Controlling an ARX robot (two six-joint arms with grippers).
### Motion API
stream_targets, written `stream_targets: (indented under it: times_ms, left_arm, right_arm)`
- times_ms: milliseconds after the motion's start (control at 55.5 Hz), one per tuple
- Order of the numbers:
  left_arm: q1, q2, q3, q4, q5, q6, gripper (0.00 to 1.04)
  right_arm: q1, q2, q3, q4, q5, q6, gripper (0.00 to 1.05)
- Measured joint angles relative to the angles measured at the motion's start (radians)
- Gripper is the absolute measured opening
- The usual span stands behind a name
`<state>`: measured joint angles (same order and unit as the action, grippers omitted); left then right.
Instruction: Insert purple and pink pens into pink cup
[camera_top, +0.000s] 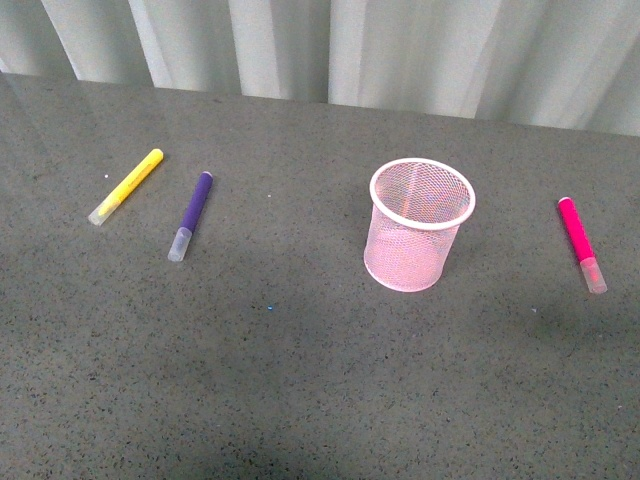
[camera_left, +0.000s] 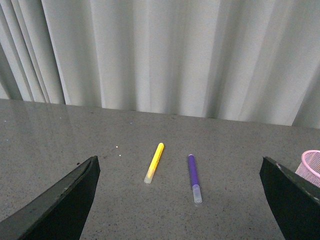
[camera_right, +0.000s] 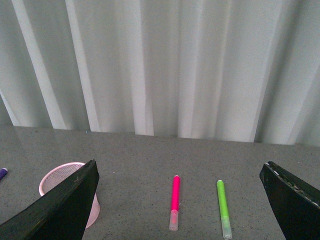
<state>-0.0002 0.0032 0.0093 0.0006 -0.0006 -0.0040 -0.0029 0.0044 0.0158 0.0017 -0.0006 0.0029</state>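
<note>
A: What is cut off?
B: Left wrist view: the frame edge clips the pink cup. Right wrist view: one finger hides part of its wall.
A: Pens relative to the grippers?
B: The left gripper is spread wide and empty. The purple pen lies flat ahead, beside the yellow marker. The right gripper, likewise spread and empty, faces the pink pen, which lies beside a green marker.
A: Clearance?
B: Front view: purple pen at 9 o'clock of the upright pink cup, pink pen at 3 o'clock, both well apart. Open table at 6 o'clock.

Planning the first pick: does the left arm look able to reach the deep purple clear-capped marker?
Likely yes: the deep purple clear-capped marker lies ahead of the open left end effector, nothing between.
</note>
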Motion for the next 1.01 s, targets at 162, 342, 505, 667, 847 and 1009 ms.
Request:
stream_targets:
  times_ms: [162, 342, 505, 667, 847, 1009]
  left_arm:
    - [0.000, 0.000, 0.000, 0.000, 0.000, 0.000, 0.98]
    - [0.000, 0.000, 0.000, 0.000, 0.000, 0.000, 0.98]
    - [0.000, 0.000, 0.000, 0.000, 0.000, 0.000, 0.98]
    - [0.000, 0.000, 0.000, 0.000, 0.000, 0.000, 0.98]
    - [0.000, 0.000, 0.000, 0.000, 0.000, 0.000, 0.98]
    - [0.000, 0.000, 0.000, 0.000, 0.000, 0.000, 0.98]
  right_arm:
    - [0.000, 0.000, 0.000, 0.000, 0.000, 0.000, 0.98]
    - [0.000, 0.000, 0.000, 0.000, 0.000, 0.000, 0.98]
    - [0.000, 0.000, 0.000, 0.000, 0.000, 0.000, 0.98]
    - [0.000, 0.000, 0.000, 0.000, 0.000, 0.000, 0.98]
    - [0.000, 0.000, 0.000, 0.000, 0.000, 0.000, 0.98]
    - [0.000, 0.000, 0.000, 0.000, 0.000, 0.000, 0.98]
